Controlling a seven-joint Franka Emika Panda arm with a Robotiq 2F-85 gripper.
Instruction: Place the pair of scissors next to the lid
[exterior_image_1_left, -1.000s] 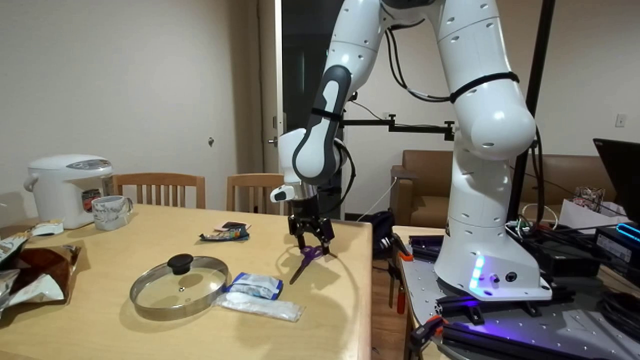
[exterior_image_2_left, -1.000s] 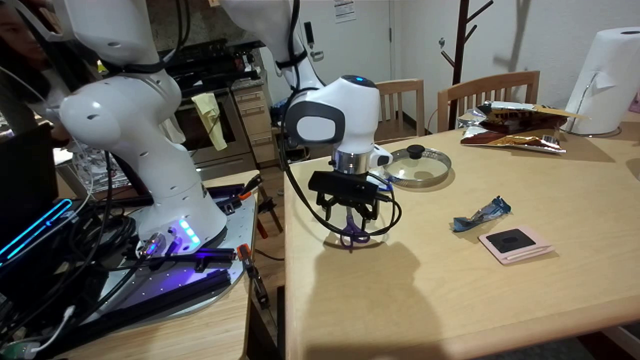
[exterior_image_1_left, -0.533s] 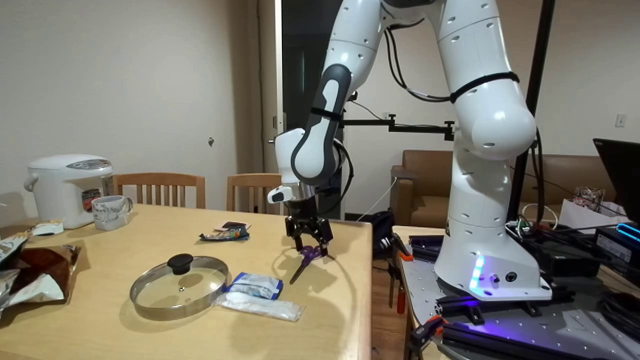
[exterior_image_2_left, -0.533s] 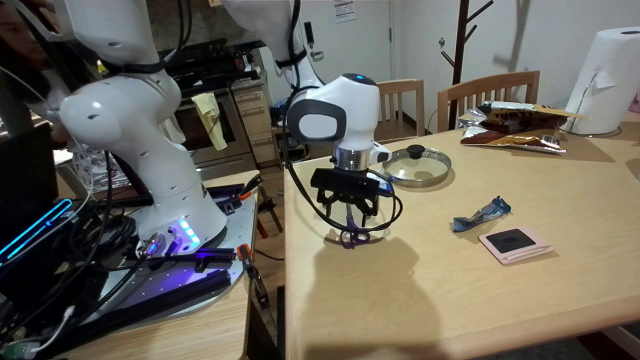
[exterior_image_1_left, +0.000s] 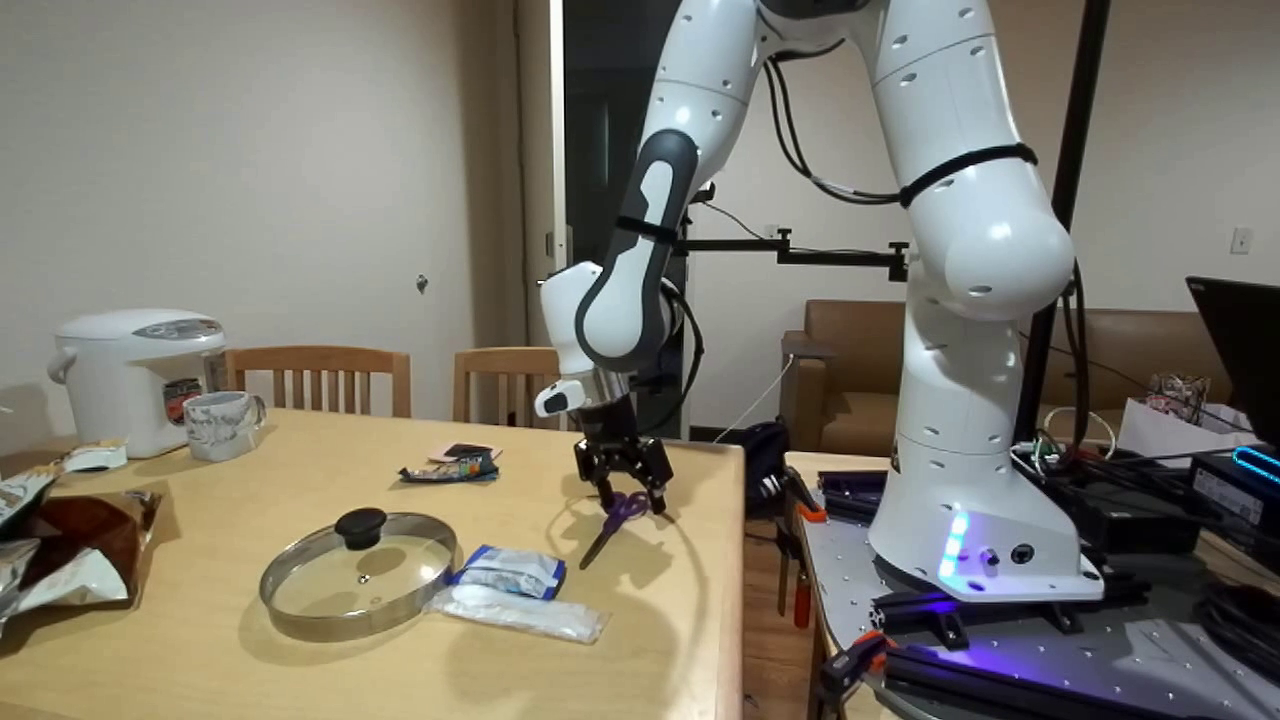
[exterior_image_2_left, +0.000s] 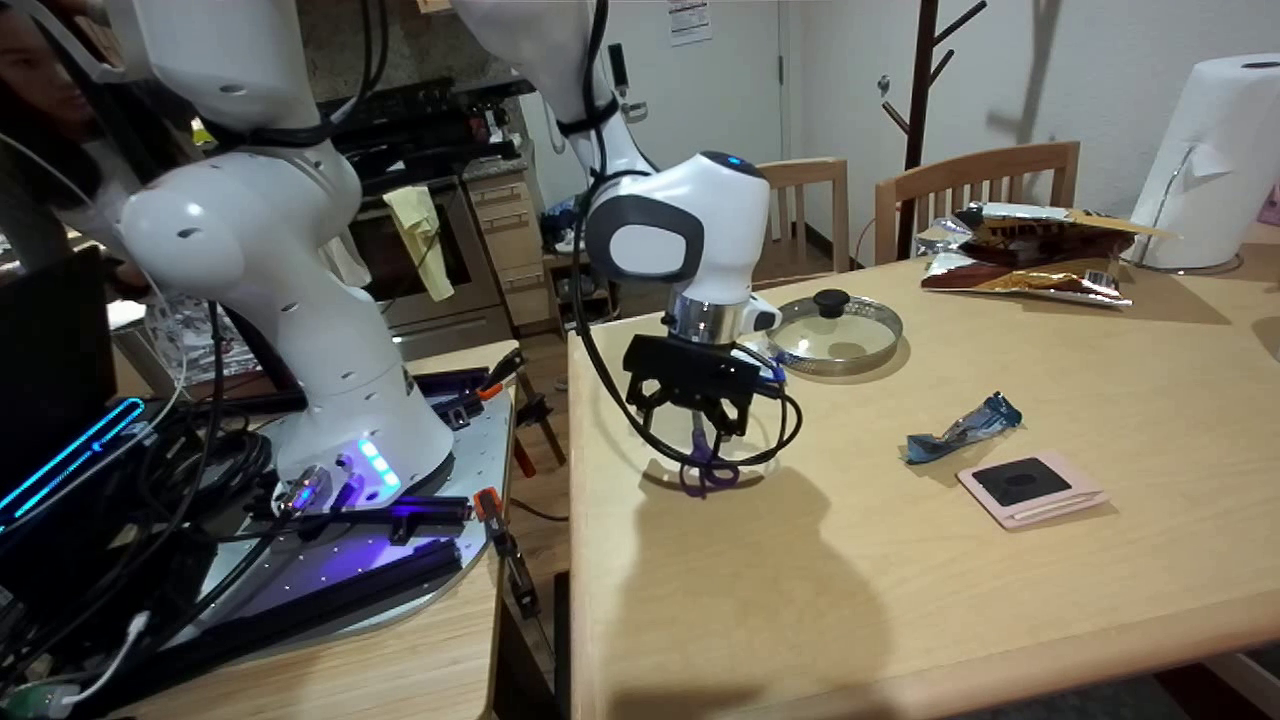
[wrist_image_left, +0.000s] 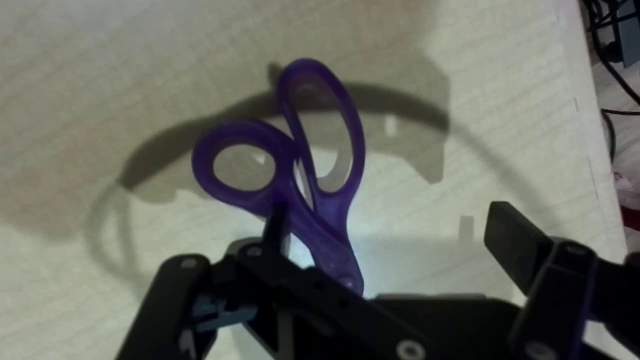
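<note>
The scissors, with purple handles, lie on the table in both exterior views (exterior_image_1_left: 624, 508) (exterior_image_2_left: 712, 475), blades pointing toward the packets. In the wrist view the scissors' handles (wrist_image_left: 332, 245) show large; the blades are hidden behind the gripper. My gripper (exterior_image_1_left: 632, 503) is open just above the scissors' handle end; it also shows in an exterior view (exterior_image_2_left: 692, 428). In the wrist view my gripper (wrist_image_left: 392, 225) has its left finger over the handle and its right finger well off to the right. The round glass lid (exterior_image_1_left: 362, 580) with black knob lies farther along the table, also here (exterior_image_2_left: 838, 342).
A blue-and-white packet (exterior_image_1_left: 510, 571) and a flat white packet (exterior_image_1_left: 525, 614) lie between lid and scissors. A blue wrapper (exterior_image_2_left: 962, 430) and a pink card holder (exterior_image_2_left: 1030, 490) lie on the table (exterior_image_2_left: 900, 600). A mug (exterior_image_1_left: 222, 426) and a white appliance (exterior_image_1_left: 135, 385) stand farther off.
My gripper has tilted slightly, with its wrist shifting a little toward the lid side in an exterior view. The scissors and the lid have not visibly moved.
</note>
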